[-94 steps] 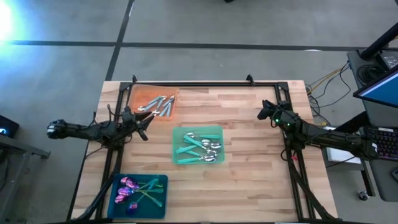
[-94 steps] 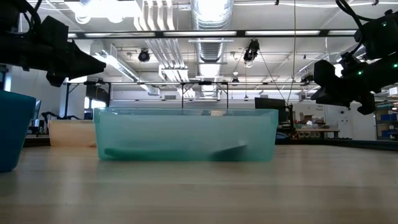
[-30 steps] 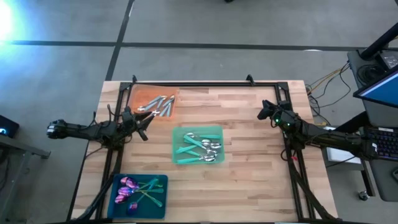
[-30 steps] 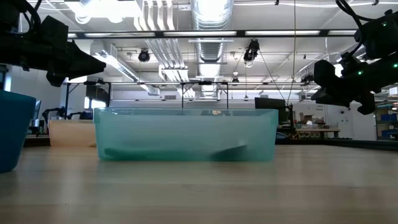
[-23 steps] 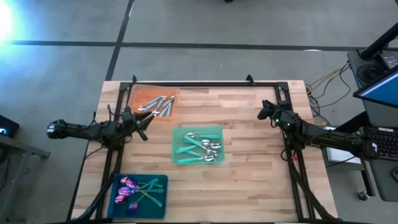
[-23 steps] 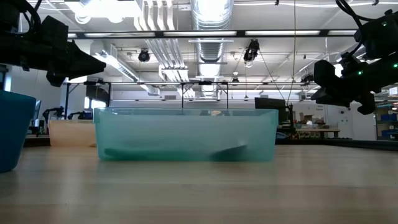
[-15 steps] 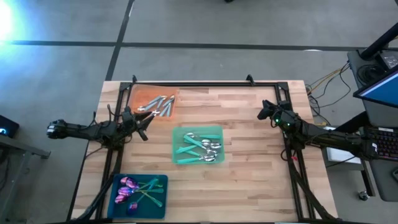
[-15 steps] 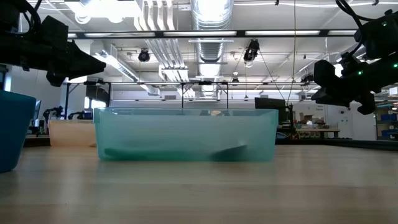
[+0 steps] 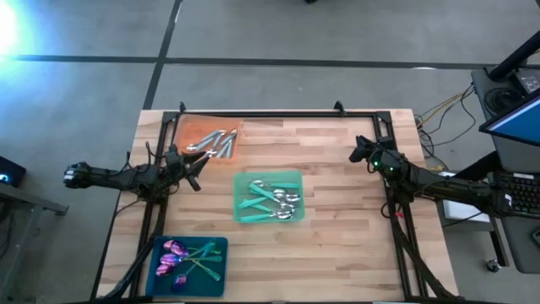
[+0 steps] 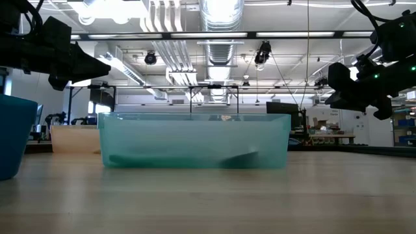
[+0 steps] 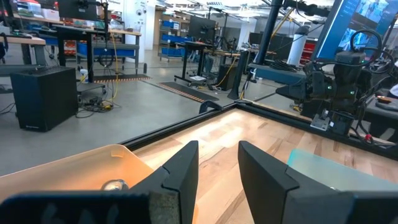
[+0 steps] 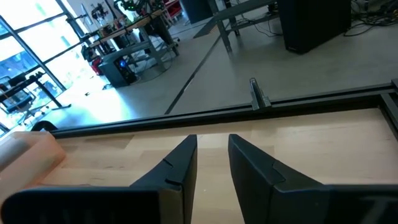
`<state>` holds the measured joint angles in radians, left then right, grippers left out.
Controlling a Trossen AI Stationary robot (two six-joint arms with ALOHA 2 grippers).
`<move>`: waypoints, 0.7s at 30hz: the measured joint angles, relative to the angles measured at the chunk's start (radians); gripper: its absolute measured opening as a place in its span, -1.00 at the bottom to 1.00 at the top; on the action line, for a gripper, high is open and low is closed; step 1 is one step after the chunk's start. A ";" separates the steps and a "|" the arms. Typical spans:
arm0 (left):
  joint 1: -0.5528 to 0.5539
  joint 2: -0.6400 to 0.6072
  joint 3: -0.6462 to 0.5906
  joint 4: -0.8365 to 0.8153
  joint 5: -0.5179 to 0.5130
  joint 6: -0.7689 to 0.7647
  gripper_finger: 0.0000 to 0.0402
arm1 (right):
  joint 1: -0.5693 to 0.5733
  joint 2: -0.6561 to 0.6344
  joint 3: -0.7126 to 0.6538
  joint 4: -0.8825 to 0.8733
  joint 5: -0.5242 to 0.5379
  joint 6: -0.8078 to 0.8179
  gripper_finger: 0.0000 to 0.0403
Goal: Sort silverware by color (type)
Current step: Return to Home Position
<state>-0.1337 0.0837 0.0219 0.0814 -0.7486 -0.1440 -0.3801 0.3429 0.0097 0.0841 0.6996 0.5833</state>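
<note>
The silverware lies in three trays. Silver-headed pieces [image 9: 213, 142] with light grey-blue handles lie in the orange tray [image 9: 187, 127] at the far left. Silver-headed pieces with teal handles [image 9: 272, 199] lie in the green tray [image 9: 241, 179] at mid-table. Purple-headed pieces with teal handles [image 9: 184, 256] lie in the blue tray [image 9: 221, 245] at the near left. My left gripper [image 9: 194, 173] hovers just near of the orange tray, open by a narrow gap [image 11: 217, 168] and empty. My right gripper [image 9: 358, 153] hovers over the table's right part, also narrowly open [image 12: 212, 163] and empty.
A black metal frame [image 9: 278, 115] runs along the table's far edge and down both sides. Bare wood lies between the green tray and my right gripper. In the low view the green tray [image 10: 195, 140] stands across the middle, with the blue tray [image 10: 14, 135] at the left.
</note>
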 joint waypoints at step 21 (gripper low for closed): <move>0.000 0.000 0.000 0.000 0.000 0.000 -0.51 | 0.000 0.000 0.000 0.000 0.000 0.000 -0.60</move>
<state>-0.1337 0.0837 0.0220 0.0812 -0.7486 -0.1440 -0.3800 0.3428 0.0100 0.0841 0.6994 0.5835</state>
